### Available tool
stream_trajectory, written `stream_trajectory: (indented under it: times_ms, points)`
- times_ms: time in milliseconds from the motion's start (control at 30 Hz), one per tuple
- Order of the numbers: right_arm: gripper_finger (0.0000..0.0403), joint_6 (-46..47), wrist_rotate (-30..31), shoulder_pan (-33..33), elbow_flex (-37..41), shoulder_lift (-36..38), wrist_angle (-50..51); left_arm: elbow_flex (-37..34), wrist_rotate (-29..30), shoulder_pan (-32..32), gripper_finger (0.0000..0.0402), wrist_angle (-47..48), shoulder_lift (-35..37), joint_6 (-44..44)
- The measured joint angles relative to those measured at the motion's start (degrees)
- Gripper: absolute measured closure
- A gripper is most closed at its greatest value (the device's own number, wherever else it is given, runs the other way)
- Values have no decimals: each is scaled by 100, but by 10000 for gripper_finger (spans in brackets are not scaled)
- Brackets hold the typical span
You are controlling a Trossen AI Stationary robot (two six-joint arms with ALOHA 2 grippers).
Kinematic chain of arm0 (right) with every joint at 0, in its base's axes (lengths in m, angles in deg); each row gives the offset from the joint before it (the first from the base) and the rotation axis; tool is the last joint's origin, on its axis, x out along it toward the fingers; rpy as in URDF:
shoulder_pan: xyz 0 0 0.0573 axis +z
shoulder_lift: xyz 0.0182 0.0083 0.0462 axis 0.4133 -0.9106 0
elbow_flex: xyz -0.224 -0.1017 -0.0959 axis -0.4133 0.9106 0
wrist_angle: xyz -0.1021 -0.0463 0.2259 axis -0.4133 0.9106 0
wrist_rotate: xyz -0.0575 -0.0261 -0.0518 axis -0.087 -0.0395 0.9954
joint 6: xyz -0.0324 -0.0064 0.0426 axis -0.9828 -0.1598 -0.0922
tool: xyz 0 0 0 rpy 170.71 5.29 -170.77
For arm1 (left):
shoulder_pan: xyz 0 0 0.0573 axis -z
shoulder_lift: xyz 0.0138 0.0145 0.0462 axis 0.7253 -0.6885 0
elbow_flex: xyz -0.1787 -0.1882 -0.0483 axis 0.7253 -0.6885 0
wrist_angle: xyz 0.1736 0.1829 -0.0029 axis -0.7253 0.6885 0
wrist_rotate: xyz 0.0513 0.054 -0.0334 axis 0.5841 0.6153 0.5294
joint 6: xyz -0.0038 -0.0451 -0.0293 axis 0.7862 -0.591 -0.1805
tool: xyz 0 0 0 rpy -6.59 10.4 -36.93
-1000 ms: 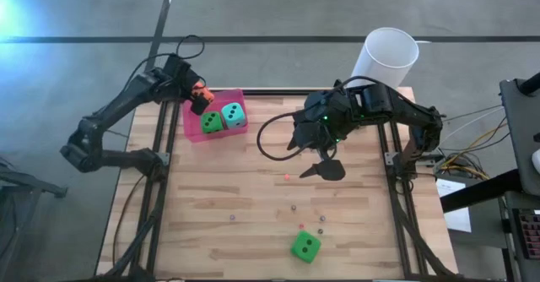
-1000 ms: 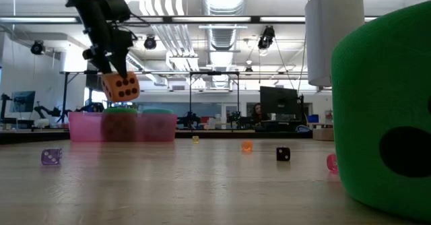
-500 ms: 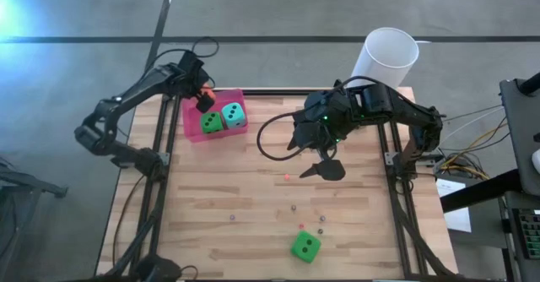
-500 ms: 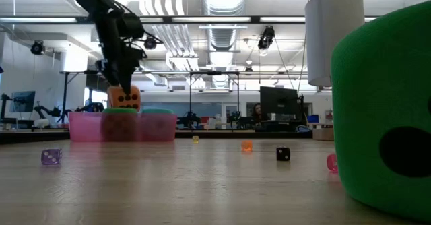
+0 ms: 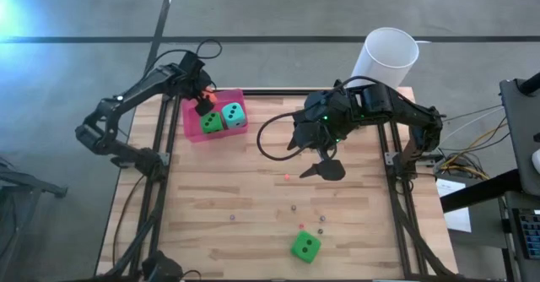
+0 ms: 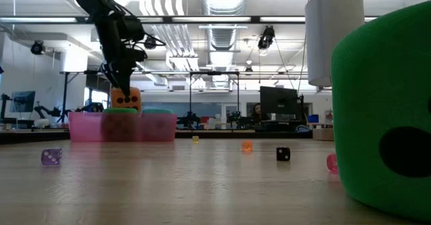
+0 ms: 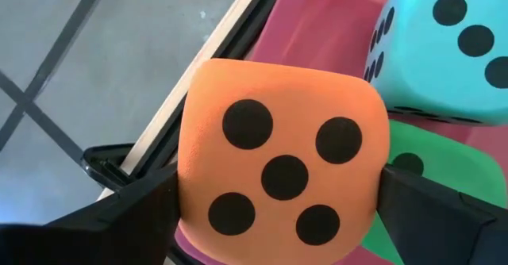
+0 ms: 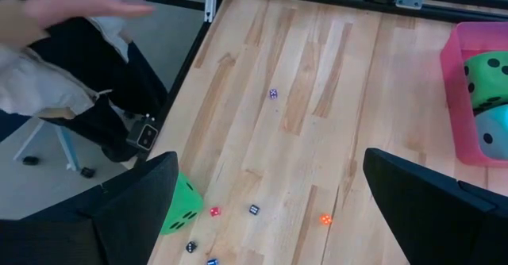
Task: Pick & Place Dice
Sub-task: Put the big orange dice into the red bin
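The left gripper [image 5: 201, 101] pinches the orange die [image 7: 282, 186] over the pink tray [image 5: 192, 127], which holds a teal die [image 5: 235, 115] and a green die [image 5: 211, 122]. Another green die [image 5: 305, 246] lies on the wooden table [image 5: 219, 189], well away from the tray. The right gripper [image 5: 314, 151], spread wide, hovers mid-table.

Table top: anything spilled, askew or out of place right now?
Several tiny coloured dice lie scattered loose on the wooden table, near a lone bright green foam die far from the pink plastic tray. The white cylinder is raised above table height, beyond the table's far right corner.
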Motion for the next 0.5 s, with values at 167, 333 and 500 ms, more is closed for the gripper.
stream_trajectory:
  times_ms: [167,333,500]
  points:
    - [3,-2,-2,2,0,0,0,0,-4,0,15,153,0,220]
    - [3,-5,-1,0,0,0,0,-5,-20,0,9,205,0,282]
    - [3,-7,-1,2,1,0,1,-67,-119,11,5,165,0,609]
